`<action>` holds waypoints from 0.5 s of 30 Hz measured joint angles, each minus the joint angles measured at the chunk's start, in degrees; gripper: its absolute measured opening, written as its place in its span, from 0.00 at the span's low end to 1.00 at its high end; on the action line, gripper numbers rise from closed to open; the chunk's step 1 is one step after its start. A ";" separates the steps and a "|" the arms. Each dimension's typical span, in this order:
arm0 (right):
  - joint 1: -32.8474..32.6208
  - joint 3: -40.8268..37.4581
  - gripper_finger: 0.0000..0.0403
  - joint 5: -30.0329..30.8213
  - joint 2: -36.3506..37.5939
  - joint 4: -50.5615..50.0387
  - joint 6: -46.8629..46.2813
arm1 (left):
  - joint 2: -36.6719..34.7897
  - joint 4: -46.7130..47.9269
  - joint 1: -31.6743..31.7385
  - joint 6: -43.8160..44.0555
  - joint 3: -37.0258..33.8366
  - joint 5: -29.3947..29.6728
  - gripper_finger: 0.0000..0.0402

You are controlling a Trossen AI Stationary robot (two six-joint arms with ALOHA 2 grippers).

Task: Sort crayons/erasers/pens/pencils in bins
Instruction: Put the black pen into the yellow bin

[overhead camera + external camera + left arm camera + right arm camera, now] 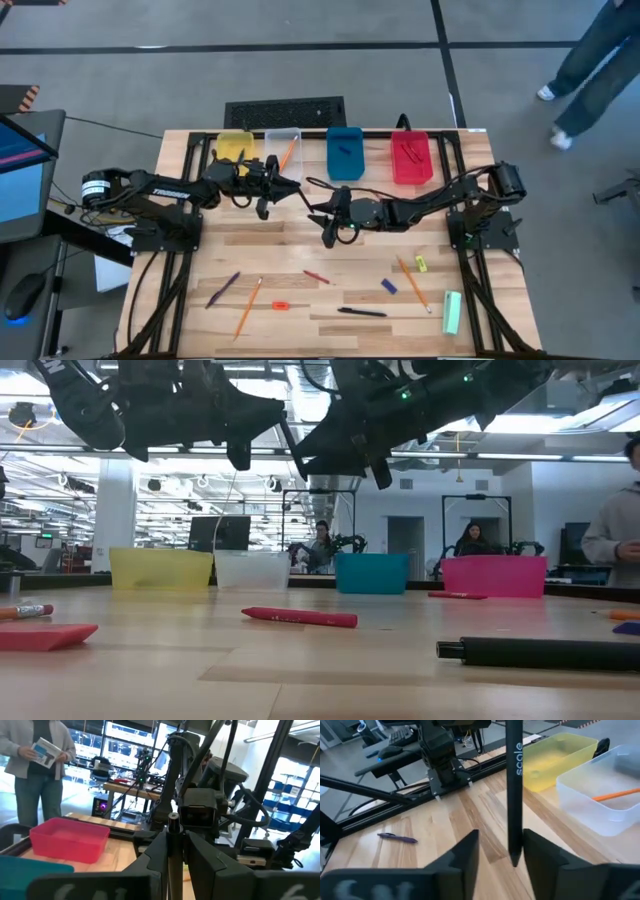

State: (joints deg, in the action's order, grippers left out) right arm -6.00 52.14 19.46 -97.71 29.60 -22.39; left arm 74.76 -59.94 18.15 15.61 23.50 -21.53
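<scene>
Hanging mid-air between the arms, a black pen (514,790) is pinched by the left tool (296,187); the right tool (318,214) is spread beside it. Crayons (316,276), pencils (411,282), erasers (388,286) are scattered on the worktop (300,240) below; bins (345,153) are lined behind.

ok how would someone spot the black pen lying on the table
Start at the edge of the wooden table opposite the bins. The black pen lies flat near that edge, right of centre, between the red-orange eraser and the pale green bar. Unlike the purple pen far left, it is all black.
</scene>
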 joint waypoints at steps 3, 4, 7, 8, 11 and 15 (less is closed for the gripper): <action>-0.02 0.00 0.51 -0.05 0.00 -0.32 0.43 | 0.00 0.42 0.00 -0.19 -0.01 0.12 0.09; -0.02 0.00 0.54 -0.06 0.00 -0.77 0.51 | 0.00 0.56 0.00 -0.29 0.01 0.12 0.09; -0.02 0.00 0.59 -0.01 0.00 -2.71 1.73 | 0.00 1.97 0.00 -1.50 -0.01 0.52 0.09; -0.02 -0.02 0.60 0.01 -0.01 -2.81 2.15 | -0.10 2.56 0.00 -1.72 0.00 0.88 0.09; -0.02 -0.02 0.60 0.01 -0.02 -2.64 3.35 | -0.15 3.79 0.00 -2.86 0.01 1.41 0.09; -0.02 -0.02 0.58 0.01 -0.02 -3.25 4.61 | -0.17 3.57 0.00 -2.87 0.01 1.41 0.09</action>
State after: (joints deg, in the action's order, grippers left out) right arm -6.02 52.12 19.46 -97.73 26.35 -17.77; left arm 74.59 -56.37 18.15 12.74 23.51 -20.12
